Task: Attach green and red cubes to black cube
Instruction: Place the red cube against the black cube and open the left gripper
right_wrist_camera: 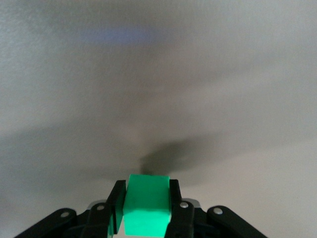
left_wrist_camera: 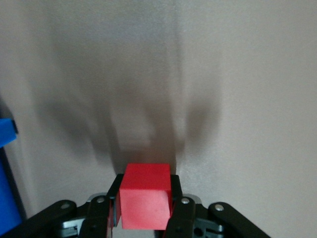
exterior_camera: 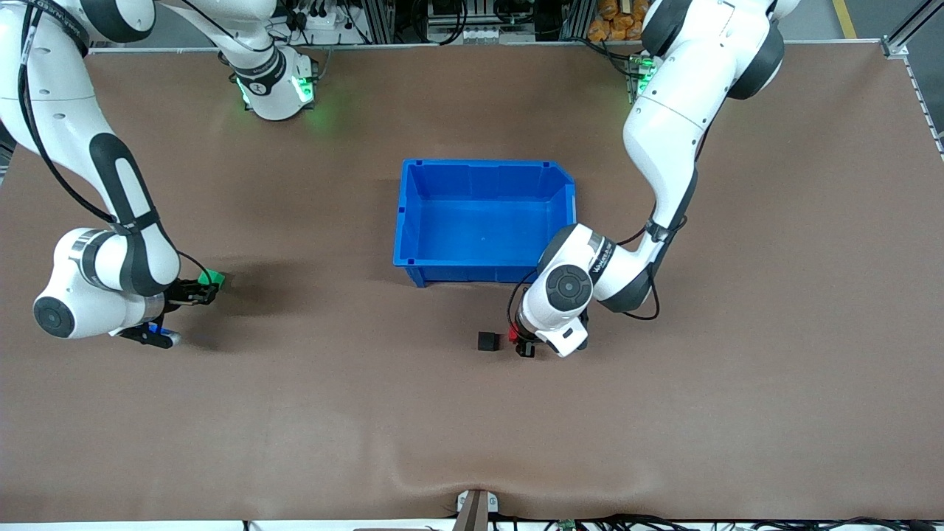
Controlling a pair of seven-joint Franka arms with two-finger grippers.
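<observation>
A small black cube [exterior_camera: 487,341] rests on the brown table, nearer to the front camera than the blue bin. Right beside it, on its left-arm side, my left gripper [exterior_camera: 518,341] is shut on the red cube [exterior_camera: 512,337] [left_wrist_camera: 145,196], whose sides sit between both fingers [left_wrist_camera: 178,208]. At the right arm's end of the table my right gripper [exterior_camera: 206,287] is shut on the green cube [exterior_camera: 212,278] [right_wrist_camera: 146,204], low over the table. The black cube does not show in either wrist view.
An empty blue bin [exterior_camera: 413,221] stands mid-table, just farther from the front camera than the black cube; a corner of the bin [left_wrist_camera: 7,173] shows in the left wrist view. Bare brown tabletop [exterior_camera: 472,428] lies nearer the camera.
</observation>
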